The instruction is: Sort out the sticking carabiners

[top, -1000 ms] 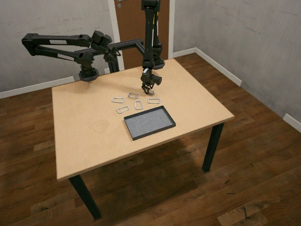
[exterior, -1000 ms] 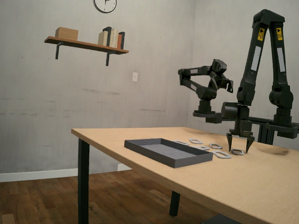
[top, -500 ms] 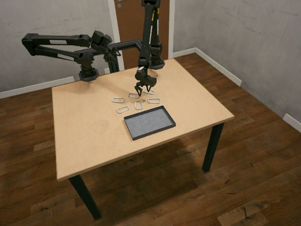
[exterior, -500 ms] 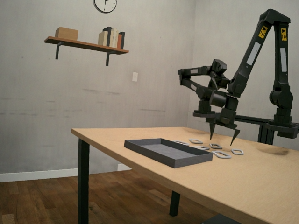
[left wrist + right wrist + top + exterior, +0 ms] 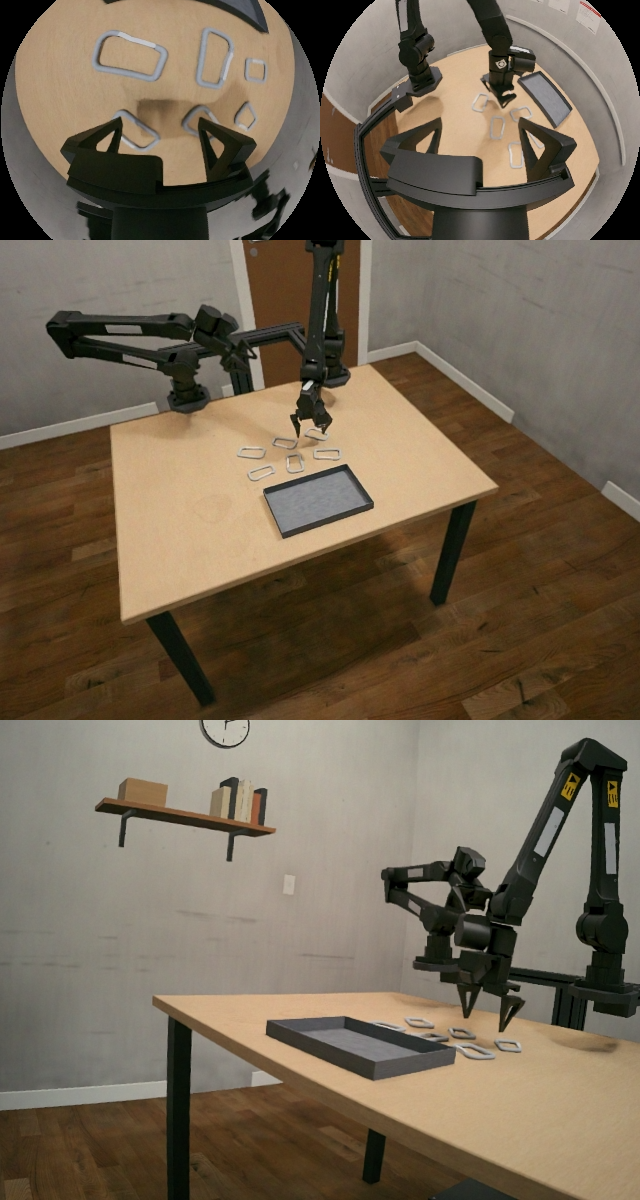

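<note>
Several silver carabiners lie in a loose cluster on the table behind the grey tray (image 5: 317,499), which holds nothing. My left gripper (image 5: 311,427) hangs open and empty a little above the back of the cluster, between one carabiner (image 5: 284,442) and another (image 5: 316,434). In the left wrist view my open fingers straddle the gap between these two carabiners (image 5: 135,130) (image 5: 198,120), touching neither. The exterior view shows the fingertips (image 5: 488,1014) clear of the table. My right gripper (image 5: 242,356) is open and empty, held high at the back left, far from the carabiners.
The other carabiners lie at the left (image 5: 251,451), front left (image 5: 261,472), middle (image 5: 295,463) and right (image 5: 327,453) of the cluster.
</note>
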